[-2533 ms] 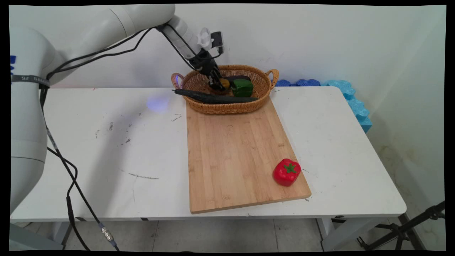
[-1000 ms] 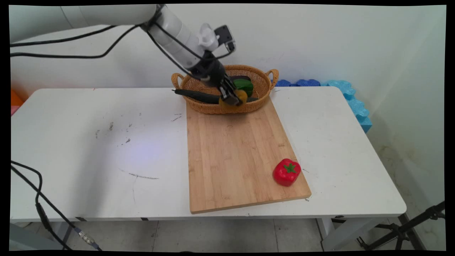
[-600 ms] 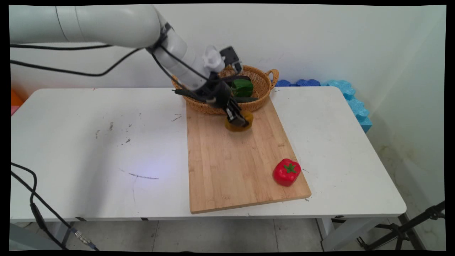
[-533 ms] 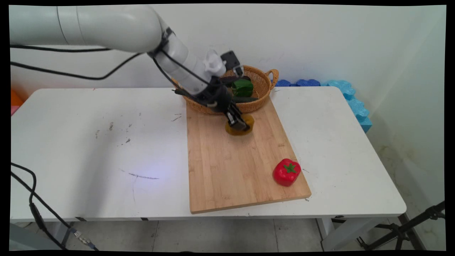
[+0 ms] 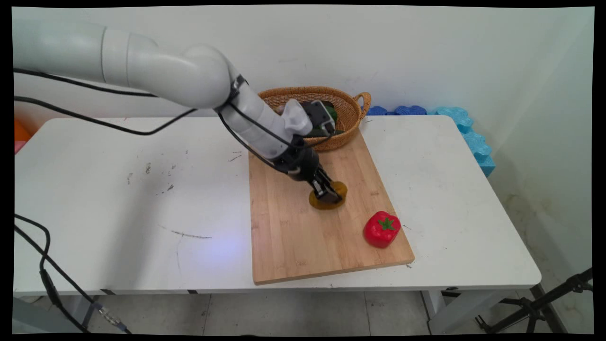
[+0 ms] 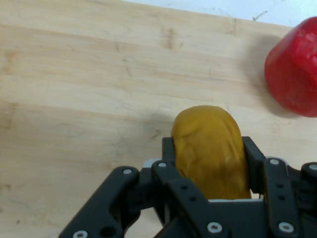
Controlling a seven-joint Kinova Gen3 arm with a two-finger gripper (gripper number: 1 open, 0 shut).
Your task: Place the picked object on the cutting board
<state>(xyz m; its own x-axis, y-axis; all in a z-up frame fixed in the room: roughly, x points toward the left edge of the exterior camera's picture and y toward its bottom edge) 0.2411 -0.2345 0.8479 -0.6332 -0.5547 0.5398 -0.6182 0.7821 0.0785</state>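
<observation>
Main cam, fixed above the table's (image 5: 142, 189) near side, looks down across it to the back wall, wide and distant. Hand cam looks along the gripper (image 6: 210, 163), very close to the cutting board (image 6: 89, 84). Both views share the board (image 5: 293, 237), yellow veg (image 5: 326, 199) (image 6: 210, 148) and red pepper (image 5: 381, 229) (image 6: 294, 74).

Jaws clamp a yellow potato (image 6: 210, 148) over a wooden board (image 6: 74, 89) near a red pepper (image 6: 293, 74).
</observation>
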